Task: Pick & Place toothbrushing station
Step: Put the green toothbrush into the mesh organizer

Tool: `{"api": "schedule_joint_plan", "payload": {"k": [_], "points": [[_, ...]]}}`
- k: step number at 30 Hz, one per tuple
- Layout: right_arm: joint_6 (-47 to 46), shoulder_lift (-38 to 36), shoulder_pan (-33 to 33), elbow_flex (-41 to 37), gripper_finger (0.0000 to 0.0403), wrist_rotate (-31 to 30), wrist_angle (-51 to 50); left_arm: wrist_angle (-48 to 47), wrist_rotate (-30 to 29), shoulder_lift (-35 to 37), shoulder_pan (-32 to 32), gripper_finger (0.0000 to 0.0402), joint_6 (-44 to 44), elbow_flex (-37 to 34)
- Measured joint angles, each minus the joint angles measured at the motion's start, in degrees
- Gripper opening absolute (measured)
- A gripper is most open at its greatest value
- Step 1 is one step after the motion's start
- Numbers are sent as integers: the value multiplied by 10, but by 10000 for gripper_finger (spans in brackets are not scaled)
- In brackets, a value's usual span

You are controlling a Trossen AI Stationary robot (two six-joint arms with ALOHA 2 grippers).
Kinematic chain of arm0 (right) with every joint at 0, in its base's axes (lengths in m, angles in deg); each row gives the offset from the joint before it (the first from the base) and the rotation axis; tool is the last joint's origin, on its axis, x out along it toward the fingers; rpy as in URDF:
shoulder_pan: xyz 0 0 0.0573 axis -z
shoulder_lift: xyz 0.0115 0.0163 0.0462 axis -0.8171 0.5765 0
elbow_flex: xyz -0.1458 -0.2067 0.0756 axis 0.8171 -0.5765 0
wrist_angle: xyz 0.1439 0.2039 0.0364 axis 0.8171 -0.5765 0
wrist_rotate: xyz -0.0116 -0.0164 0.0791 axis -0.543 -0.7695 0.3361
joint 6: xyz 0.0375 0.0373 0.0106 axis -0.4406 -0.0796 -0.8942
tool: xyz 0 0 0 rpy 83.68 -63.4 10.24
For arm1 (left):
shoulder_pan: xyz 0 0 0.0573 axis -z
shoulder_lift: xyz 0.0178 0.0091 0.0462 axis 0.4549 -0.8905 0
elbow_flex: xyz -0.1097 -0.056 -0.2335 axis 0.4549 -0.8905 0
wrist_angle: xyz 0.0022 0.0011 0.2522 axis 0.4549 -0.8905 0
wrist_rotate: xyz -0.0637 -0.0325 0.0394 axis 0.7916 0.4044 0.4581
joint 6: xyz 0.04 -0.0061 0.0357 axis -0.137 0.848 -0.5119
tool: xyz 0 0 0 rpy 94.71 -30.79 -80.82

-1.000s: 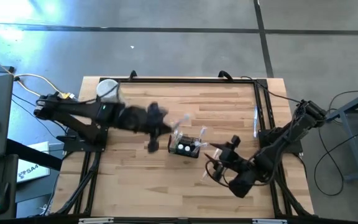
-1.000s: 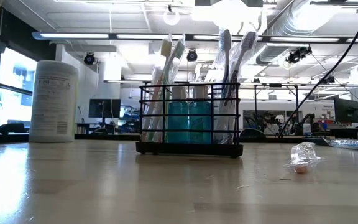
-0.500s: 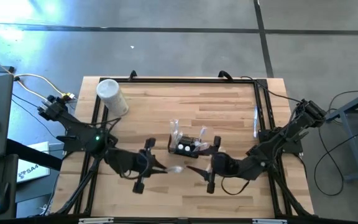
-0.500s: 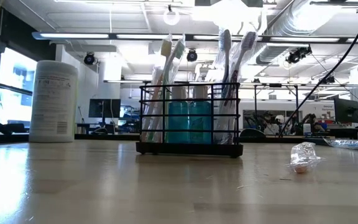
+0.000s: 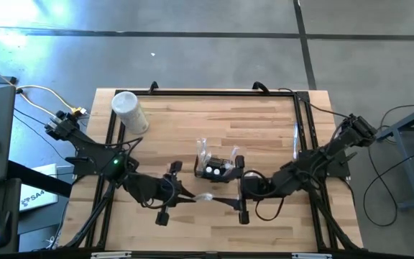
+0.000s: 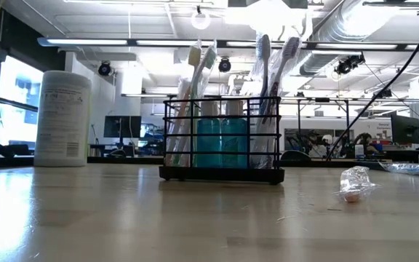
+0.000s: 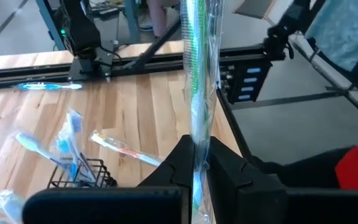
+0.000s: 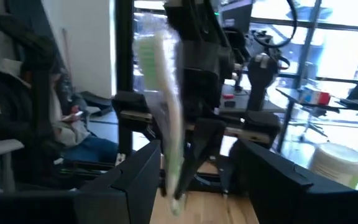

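The toothbrushing station is a black wire basket holding several toothbrushes and two teal bottles, and it stands on the table's middle. On its near side my left gripper is shut on a green toothbrush in a clear wrapper. My right gripper faces it from the table's right, open. Its fingers stand on either side of the toothbrush's lower end without touching it. My left gripper pinches the wrapped green toothbrush between its two fingers, at the lower part of the handle. The fingers come level from the table's left and lie across the brush. The brush stands nearly upright, its long part above the fingers, clear of the table.
A white lidded canister stands at the far left. A blue toothbrush lies near the table's right edge. A wrapped toothbrush lies on the wood right of the basket, nearer the front edge.
My left gripper has swung from beside the basket's far left toward the table's near edge, carrying the wrapped toothbrush. My right gripper has risen, turned level to face the left one and moved a little toward the table's left. The basket has stayed put.
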Motion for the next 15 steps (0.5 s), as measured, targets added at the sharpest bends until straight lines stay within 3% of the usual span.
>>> {"api": "schedule_joint_plan", "payload": {"k": [5,9,15], "points": [[0,0,13,0,203,56,9,14,4,-14,-28,17,4,0],[0,0,19,0,203,59,13,33,61,-28,-62,17,1,0],[15,0,19,0,191,55,-2,30,75,-30,-83,18,-1,0]]}}
